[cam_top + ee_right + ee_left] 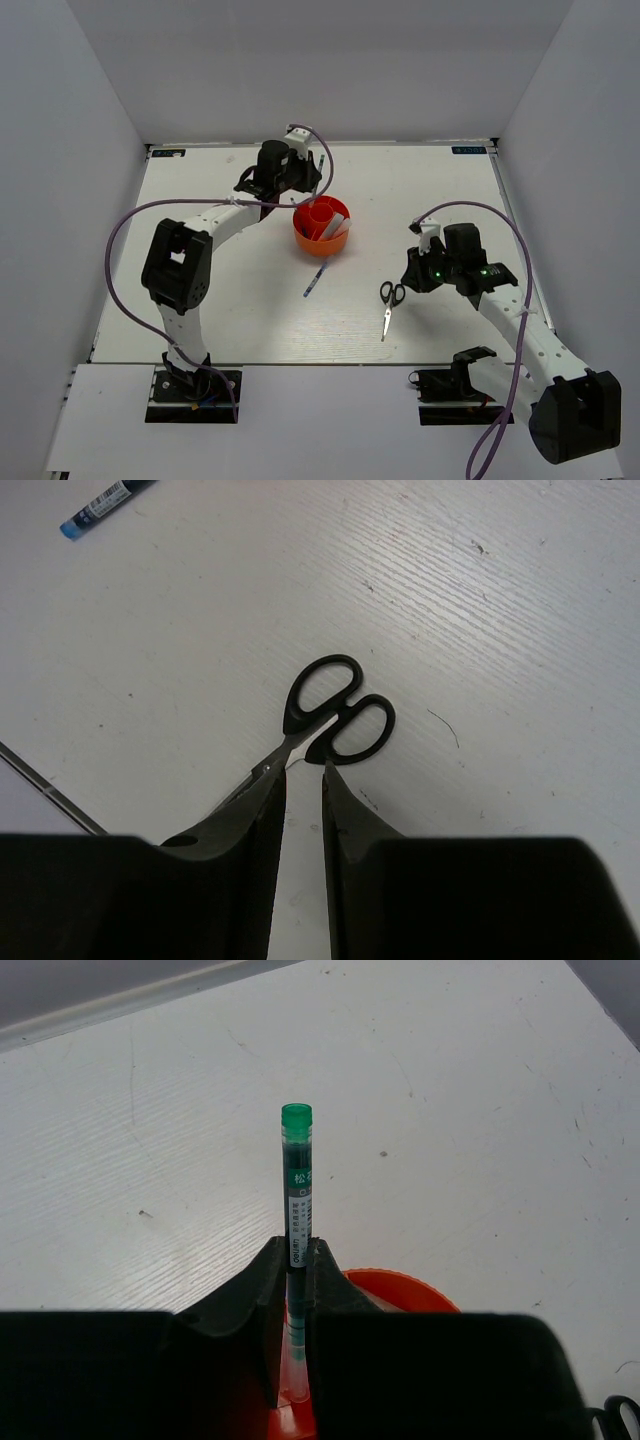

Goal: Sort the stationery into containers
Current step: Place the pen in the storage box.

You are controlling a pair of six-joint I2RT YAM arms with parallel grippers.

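Top external view, left to right, all places taken from the organizer (308, 241).

- Left gripper (303, 178): just behind the organizer's far-left rim. Jaws pinching a green-capped pen (296, 1185) upright. In the left wrist view the pen's lower end drops toward the orange rim (405, 1282); which compartment it is over I cannot tell.
- Organizer: on the counter (240, 300), pale pieces inside.
- Blue pen (315, 281): flat on the counter, just in front of the organizer.
- Scissors (388, 305): front-right of the organizer, blades closed, handles toward it.
- Right gripper (300, 780): right of the scissors' handles, jaws slightly spread, tips above and beside the right handle loop, nothing held.
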